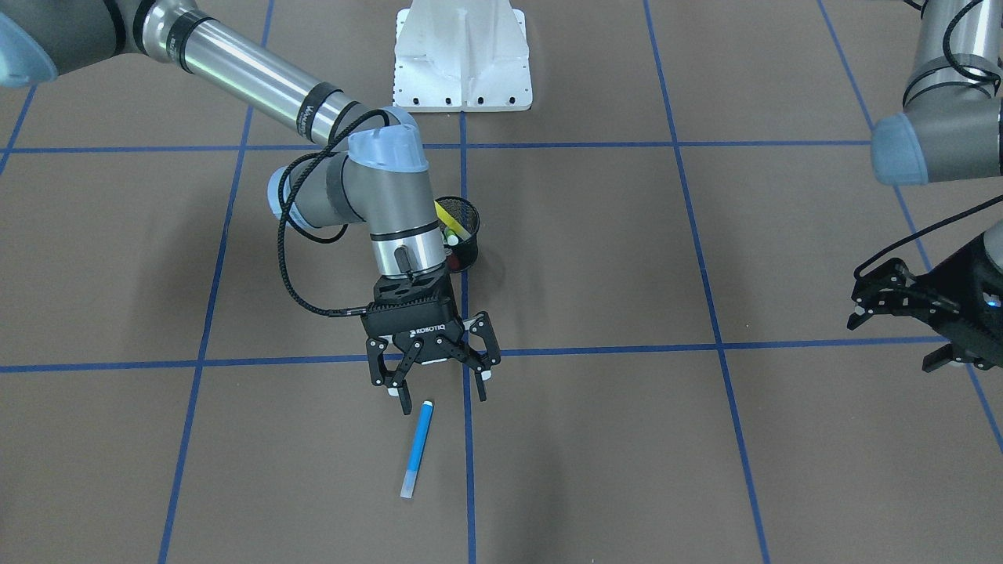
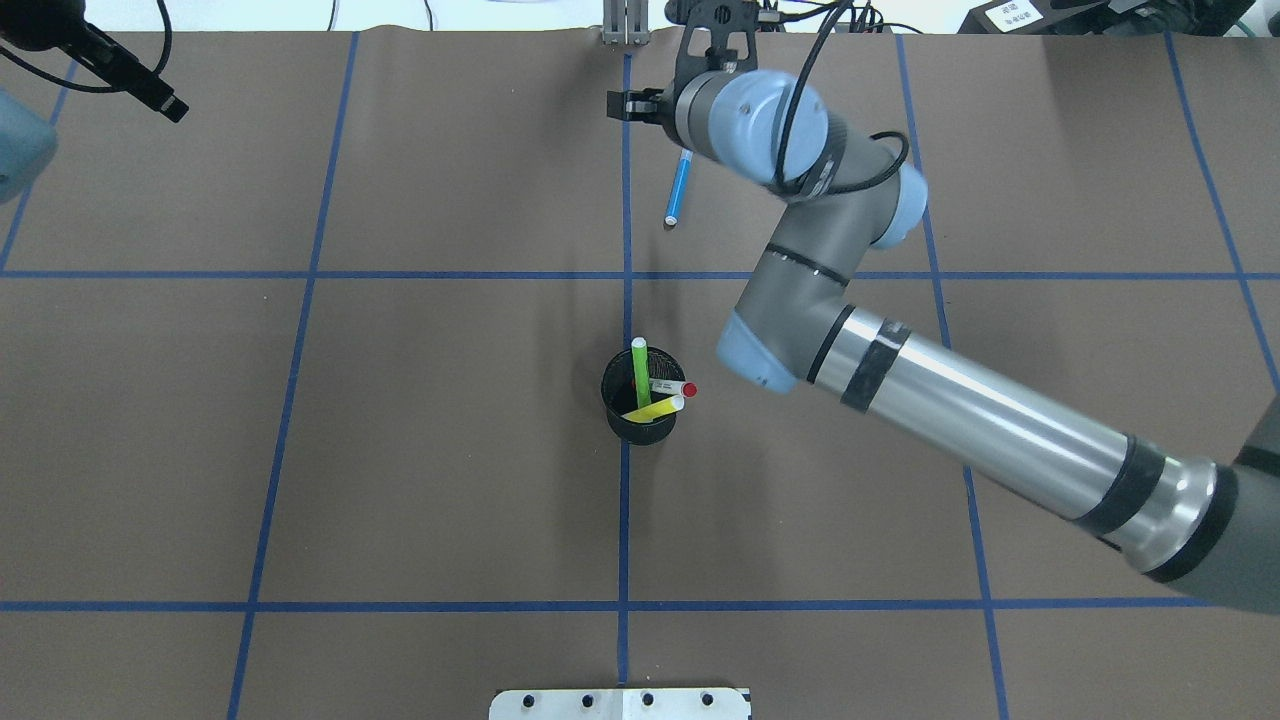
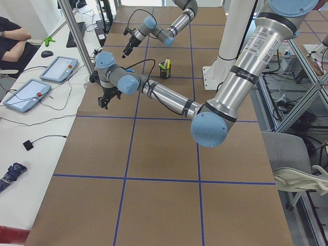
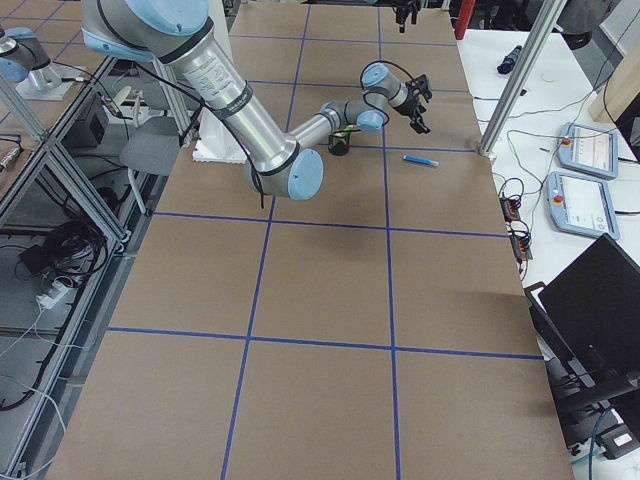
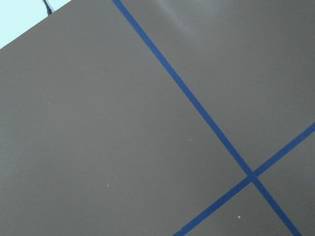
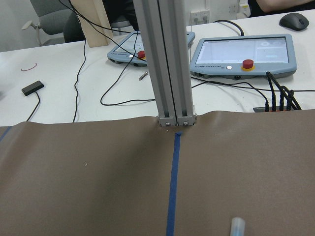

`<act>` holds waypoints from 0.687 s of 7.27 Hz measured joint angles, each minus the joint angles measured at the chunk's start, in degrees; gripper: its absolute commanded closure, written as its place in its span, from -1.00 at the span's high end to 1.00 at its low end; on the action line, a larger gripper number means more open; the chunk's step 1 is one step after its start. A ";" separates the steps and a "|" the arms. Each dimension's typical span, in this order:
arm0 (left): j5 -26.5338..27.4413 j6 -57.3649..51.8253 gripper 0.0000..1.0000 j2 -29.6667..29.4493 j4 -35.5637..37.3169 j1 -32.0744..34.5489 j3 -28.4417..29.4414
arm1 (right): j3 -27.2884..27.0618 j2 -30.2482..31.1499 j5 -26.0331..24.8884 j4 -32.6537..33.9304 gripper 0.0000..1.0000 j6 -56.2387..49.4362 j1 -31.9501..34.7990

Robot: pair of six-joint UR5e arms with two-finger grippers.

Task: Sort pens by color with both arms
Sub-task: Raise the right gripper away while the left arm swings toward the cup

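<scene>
Brown paper covers the table (image 1: 627, 258), ruled into squares by strips of blue tape (image 1: 611, 347). In the front-facing view the grey and silver right arm (image 1: 235, 63) reaches in from 10 o'clock and bends down at the wrist. Its black two-finger right gripper (image 1: 443, 399) points toward 6 o'clock, jaws spread wide and holding nothing. It hovers by the robot-side end of the slim blue pen with a pale cap (image 1: 418, 449), which lies flat on the paper. That wrist hides much of the black wire-mesh cup (image 1: 468, 252) at the gripper's 12 o'clock, where a yellow pen (image 1: 448, 211) leans; the white pedestal base (image 1: 462, 70) stands beyond. At 3 o'clock the left arm (image 1: 940, 133) carries the left gripper (image 1: 878, 296) well apart from everything, its jaws seemingly parted and empty. The overhead view shows the cup unobstructed, also holding a light green pen (image 2: 641, 372) and a white-barrelled pen with a red end (image 2: 676, 388); the blue pen lies well off at the cup's 12 o'clock. In the left side view a person's arm (image 3: 15, 38) shows at 10 o'clock, beside the table. The right wrist view catches only the blue pen's pale cap at 5 o'clock, with an aluminium post (image 6: 167, 59) and two grey teach pendants (image 6: 246, 49) ahead. The left wrist view shows paper and tape.
</scene>
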State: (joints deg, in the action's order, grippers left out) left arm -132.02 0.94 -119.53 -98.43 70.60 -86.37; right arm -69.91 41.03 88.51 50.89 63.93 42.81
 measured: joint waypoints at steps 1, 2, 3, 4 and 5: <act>0.73 0.44 1.00 -2.87 3.65 -0.50 -0.45 | -0.97 0.90 10.26 2.73 1.00 -0.10 5.43; 2.88 0.59 1.00 -6.22 9.30 -1.82 -1.92 | -1.53 1.68 20.77 6.11 1.00 -0.53 11.16; 7.12 0.63 1.00 -8.50 14.30 -4.03 -4.48 | -1.72 2.66 28.73 8.30 1.00 -1.43 15.70; 12.15 1.20 1.00 -9.95 17.69 -6.73 -6.57 | -1.77 3.87 33.12 9.19 1.00 -2.63 18.37; 16.91 3.95 1.00 -11.70 20.78 -10.01 -7.50 | -1.79 5.04 35.13 9.51 1.00 -3.65 19.70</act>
State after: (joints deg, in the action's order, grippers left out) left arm -115.11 4.88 -131.22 -77.65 60.59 -93.88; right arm -71.70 46.07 123.64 60.40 60.28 62.50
